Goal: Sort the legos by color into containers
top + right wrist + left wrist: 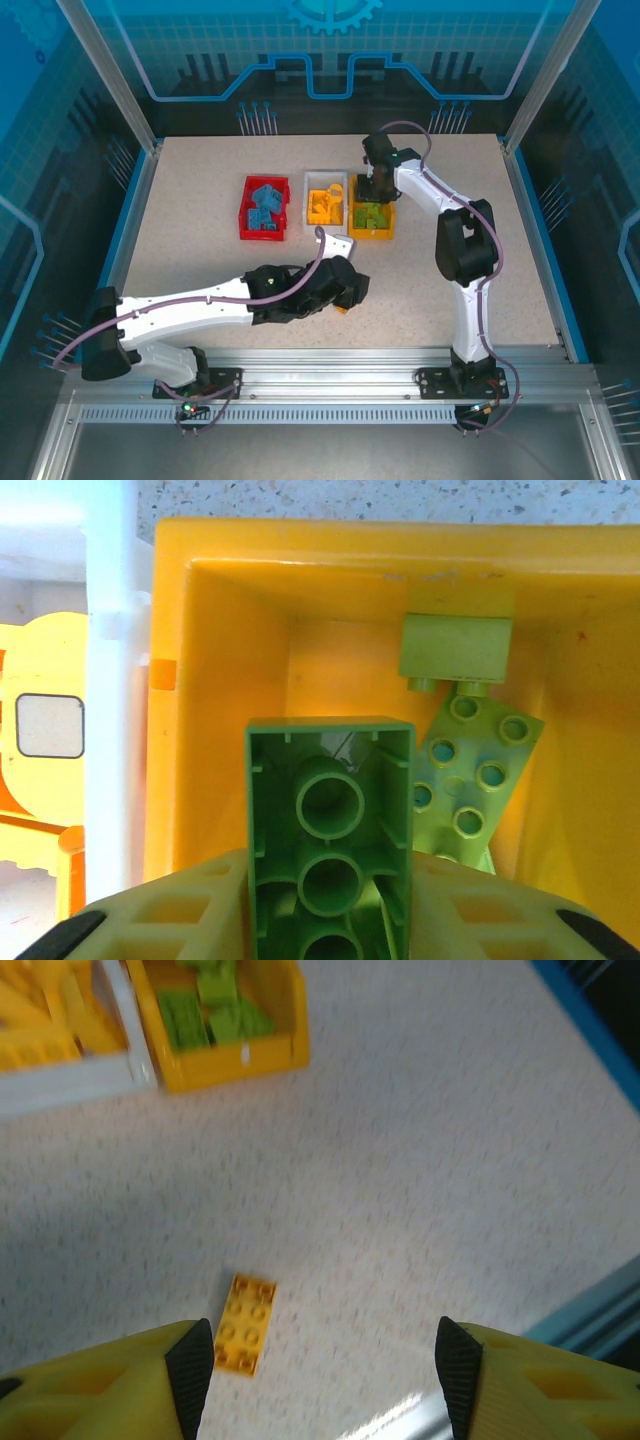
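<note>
Gripping a green lego (330, 830) lengthwise (hollow underside toward camera), right fingers (160, 920) hang over yellow bin (350, 540).

My fingers (100, 1385) are yellow with black pads (188, 1372). Loose brick (245, 1324) is orange-yellow. Red bin (244, 205) has blue bricks (265, 208), white bin (307, 200) yellow bricks (325, 205), orange-yellow bin (372, 234) lime-green bricks (368, 214). Tabletop (200, 250) is speckled beige.

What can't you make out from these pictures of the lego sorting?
- Top external: blue bricks in the red bin are too small to count.
- Right wrist: green brick in the right gripper, lower end cut off by the bottom edge.
- Left wrist: white bin cut by the top-left corner, blurred.
</note>
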